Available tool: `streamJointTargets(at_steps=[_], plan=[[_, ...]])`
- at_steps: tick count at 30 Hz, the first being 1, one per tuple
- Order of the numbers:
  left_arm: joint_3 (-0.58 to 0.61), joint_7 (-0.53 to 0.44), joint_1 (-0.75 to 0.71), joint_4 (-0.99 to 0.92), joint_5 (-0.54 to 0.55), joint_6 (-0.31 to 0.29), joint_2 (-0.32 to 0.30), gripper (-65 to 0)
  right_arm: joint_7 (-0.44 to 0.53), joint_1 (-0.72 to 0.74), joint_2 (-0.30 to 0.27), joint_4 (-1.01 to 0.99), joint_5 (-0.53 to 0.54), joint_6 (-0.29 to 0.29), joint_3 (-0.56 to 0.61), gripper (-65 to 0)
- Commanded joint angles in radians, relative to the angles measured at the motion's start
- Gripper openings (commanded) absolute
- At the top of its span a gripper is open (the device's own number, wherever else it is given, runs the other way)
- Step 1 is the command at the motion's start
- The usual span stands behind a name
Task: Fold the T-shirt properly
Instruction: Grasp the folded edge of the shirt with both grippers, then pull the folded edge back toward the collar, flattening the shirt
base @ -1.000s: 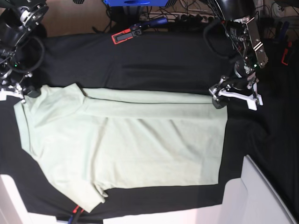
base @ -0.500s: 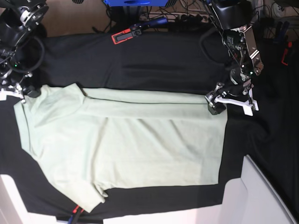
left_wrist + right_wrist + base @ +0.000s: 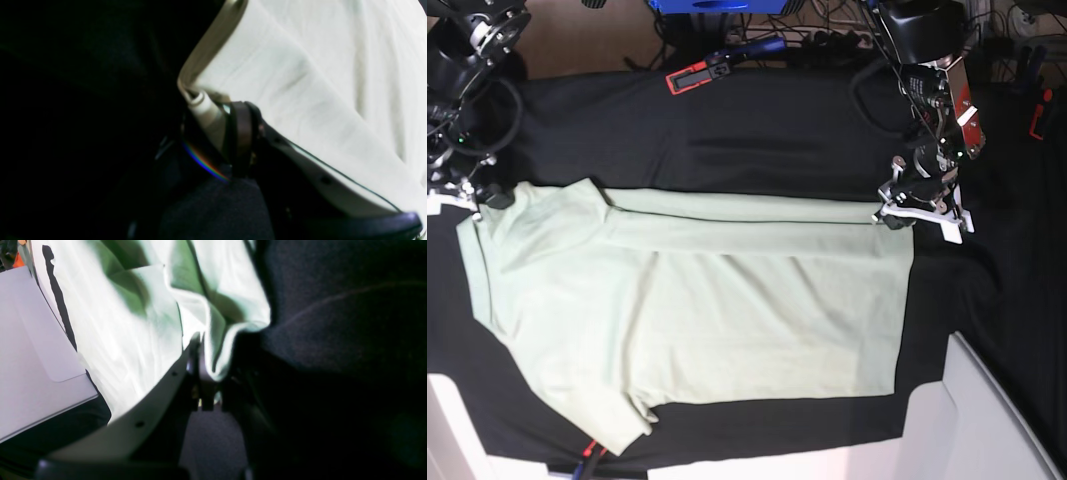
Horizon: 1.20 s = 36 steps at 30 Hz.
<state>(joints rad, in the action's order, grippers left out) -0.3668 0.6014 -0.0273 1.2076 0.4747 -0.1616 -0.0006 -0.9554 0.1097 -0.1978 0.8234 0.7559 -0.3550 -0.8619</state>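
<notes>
Left hand (image 3: 889, 215) is closing on the far hem corner of the pale mint-green cotton T-shirt (image 3: 697, 300); the wrist view shows cloth between its white fingers (image 3: 205, 111). Right hand (image 3: 472, 200) is clamped tight on the shirt's opposite upper corner, fabric bunched in its jaws. Between them the shirt lies spread flat on the black cloth-covered table (image 3: 757, 140), one sleeve trailing toward the near edge. A red and black tool (image 3: 695, 75) sits at the far side.
</notes>
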Motion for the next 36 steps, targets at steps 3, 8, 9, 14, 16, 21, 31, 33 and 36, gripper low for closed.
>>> streamJointTargets(at_steps=[3, 8, 9, 14, 16, 21, 31, 33, 36], plan=[[-0.004, 0.019, -0.003, 0.007, 0.0, -0.003, 0.0, -52.2, -0.001, 0.003, -0.016, 0.009, 0.014, -0.009, 0.0, -65.0], [-0.01, 0.024, -0.006, 0.007, 0.0, 0.0, 0.0, -65.0, 0.002, -0.003, -0.016, 0.009, 0.014, -0.009, 0.0, -65.0], [-0.01, 0.025, -0.007, 0.007, 0.0, 0.0, 0.0, -65.0, 0.0, -0.003, -0.016, 0.009, 0.014, -0.009, 0.0, -65.0], [-0.008, 0.022, -0.044, 0.058, -0.001, 0.0, -0.002, -65.0, -0.003, -0.008, -0.018, 0.014, 0.014, -0.013, 0.0, -65.0], [-0.007, 0.024, -0.07, 0.096, -0.001, 0.0, -0.002, -65.0, -0.003, -0.017, -0.018, 0.015, 0.014, -0.013, 0.0, -65.0], [-0.001, 0.025, -0.125, 0.191, -0.004, 0.0, -0.003, -65.0, -0.003, -0.034, -0.018, 0.034, 0.017, -0.014, 0.0, -65.0], [0.001, 0.025, -0.164, 0.203, -0.006, -0.002, -0.006, -65.0, -0.113, -0.069, -0.01, 0.208, 0.02, -0.006, -0.012, -65.0], [0.001, 0.025, -0.179, 0.203, -0.006, -0.002, -0.006, -65.0, -0.116, -0.071, -0.007, 0.207, 0.017, -0.006, -0.012, -65.0], [-0.001, 0.025, -0.211, 0.246, -0.006, -0.002, -0.006, -65.0, -0.118, -0.09, -0.007, 0.207, 0.02, -0.006, -0.012, -65.0]])
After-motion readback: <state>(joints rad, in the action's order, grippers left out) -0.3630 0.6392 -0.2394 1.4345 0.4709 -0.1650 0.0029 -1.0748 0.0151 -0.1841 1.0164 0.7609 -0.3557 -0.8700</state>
